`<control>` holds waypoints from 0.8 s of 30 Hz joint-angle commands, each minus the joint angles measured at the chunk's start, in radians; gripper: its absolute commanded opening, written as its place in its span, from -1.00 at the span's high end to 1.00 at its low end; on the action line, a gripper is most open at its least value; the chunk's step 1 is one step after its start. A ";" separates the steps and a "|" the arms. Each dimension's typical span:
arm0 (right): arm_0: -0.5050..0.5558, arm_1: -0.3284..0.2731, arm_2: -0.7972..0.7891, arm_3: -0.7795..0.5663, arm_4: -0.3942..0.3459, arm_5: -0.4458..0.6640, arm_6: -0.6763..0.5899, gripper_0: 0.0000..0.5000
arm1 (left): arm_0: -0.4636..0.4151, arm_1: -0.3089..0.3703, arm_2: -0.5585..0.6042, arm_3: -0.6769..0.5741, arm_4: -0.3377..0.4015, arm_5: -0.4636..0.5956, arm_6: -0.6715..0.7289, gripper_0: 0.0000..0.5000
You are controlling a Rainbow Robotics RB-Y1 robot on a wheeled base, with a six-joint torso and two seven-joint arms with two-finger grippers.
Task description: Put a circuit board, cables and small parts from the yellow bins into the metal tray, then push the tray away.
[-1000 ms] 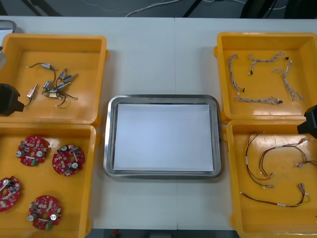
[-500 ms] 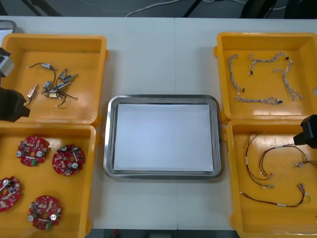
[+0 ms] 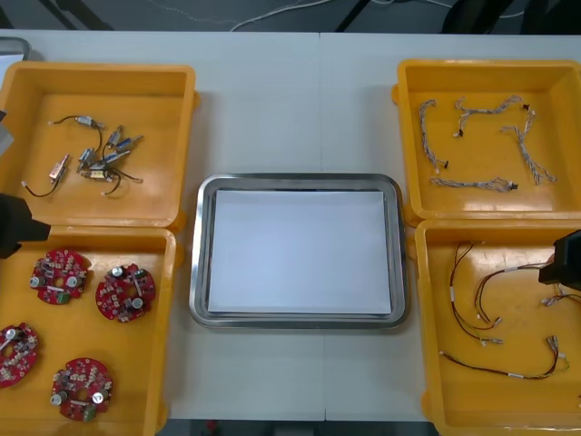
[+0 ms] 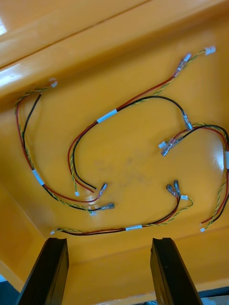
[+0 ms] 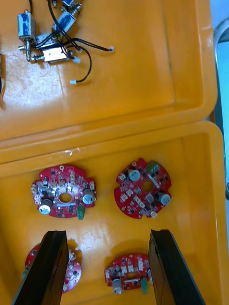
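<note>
The left pincer [image 5: 107,240] is held spread with circuit boards [image 5: 143,189] lying just ahead of it, the right pincer [image 4: 109,243] spread over red and yellow cables [image 4: 107,116], where looped strands could be snagged together.

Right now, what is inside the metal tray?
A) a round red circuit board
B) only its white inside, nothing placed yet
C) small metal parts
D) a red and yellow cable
B: in the front view the metal tray shows a plain white inside with nothing lying on it.
</note>
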 commanded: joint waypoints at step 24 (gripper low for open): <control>0.280 -0.043 0.007 -0.012 0.180 -0.240 -0.187 -1.00 | 0.446 -0.111 0.088 -0.175 -0.060 -0.081 0.013 -0.98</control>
